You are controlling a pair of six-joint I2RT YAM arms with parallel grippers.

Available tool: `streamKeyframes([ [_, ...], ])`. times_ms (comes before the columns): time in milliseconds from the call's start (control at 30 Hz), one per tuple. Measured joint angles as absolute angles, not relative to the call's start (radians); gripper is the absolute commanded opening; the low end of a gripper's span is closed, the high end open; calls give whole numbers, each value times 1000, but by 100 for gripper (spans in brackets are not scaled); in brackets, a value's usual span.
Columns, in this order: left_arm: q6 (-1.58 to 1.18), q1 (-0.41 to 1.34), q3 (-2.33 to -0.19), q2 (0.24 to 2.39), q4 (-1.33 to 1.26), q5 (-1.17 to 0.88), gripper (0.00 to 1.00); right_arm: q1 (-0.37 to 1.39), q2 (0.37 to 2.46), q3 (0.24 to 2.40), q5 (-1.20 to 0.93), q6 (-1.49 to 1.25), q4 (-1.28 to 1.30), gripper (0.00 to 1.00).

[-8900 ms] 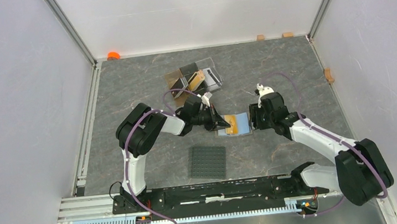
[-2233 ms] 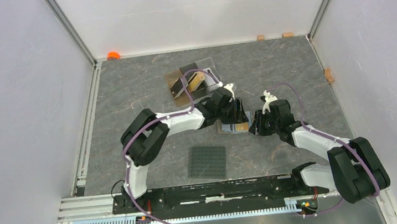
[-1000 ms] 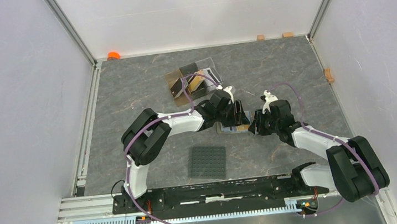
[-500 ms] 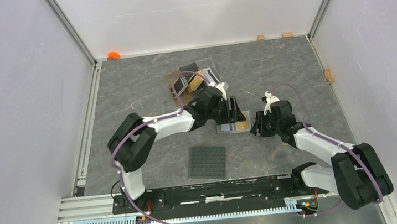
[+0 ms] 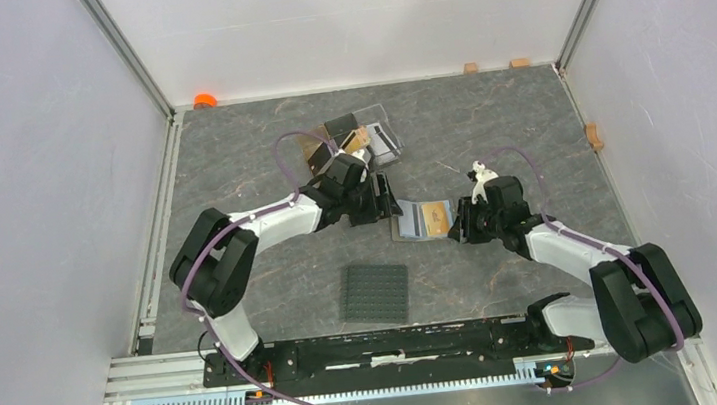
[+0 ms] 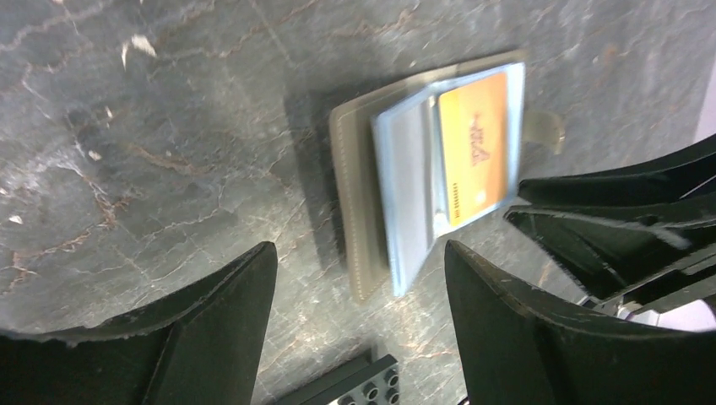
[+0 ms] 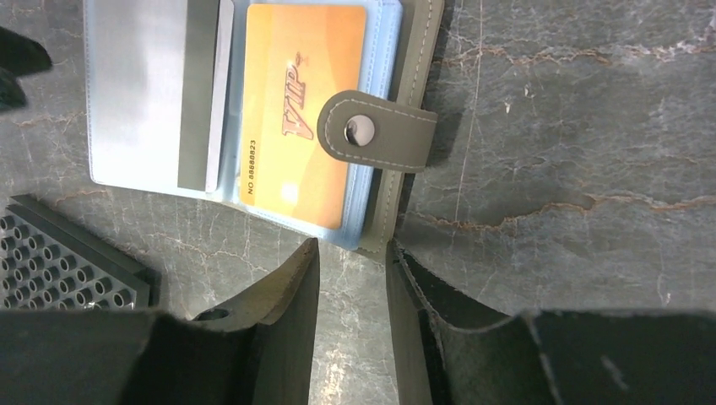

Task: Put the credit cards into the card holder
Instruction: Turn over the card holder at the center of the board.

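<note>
The card holder lies open on the table, its snap tab sticking up beside a gold-orange credit card that sits in a clear bluish pocket. A grey strip shows in the pocket to its left. My left gripper stands just left of the holder, jaws wide open and empty; the left wrist view has the holder and orange card ahead of that gripper. My right gripper is at the holder's right edge, jaws a little apart, bare table between them, tips at the holder's corner.
A clear stand with more cards, one of them dark, sits behind the left gripper. A dark grey studded mat lies in front of the holder. An orange object and small wooden blocks line the walls.
My left gripper has drawn back to the left, off the holder, and opened wider. The orange card now shows uncovered in the holder. The right gripper has hardly moved.
</note>
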State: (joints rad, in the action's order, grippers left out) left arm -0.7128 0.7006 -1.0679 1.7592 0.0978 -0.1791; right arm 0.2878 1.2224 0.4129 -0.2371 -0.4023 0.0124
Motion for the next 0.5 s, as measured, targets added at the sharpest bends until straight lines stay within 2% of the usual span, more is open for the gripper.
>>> streamKeyframes([
  [333, -713, 697, -1049, 1811, 77, -221, 67, 288, 1283, 445, -246, -404, -33, 37],
  [500, -712, 694, -1050, 1839, 77, -218, 65, 288, 1282, 470, -250, -404, -32, 37],
])
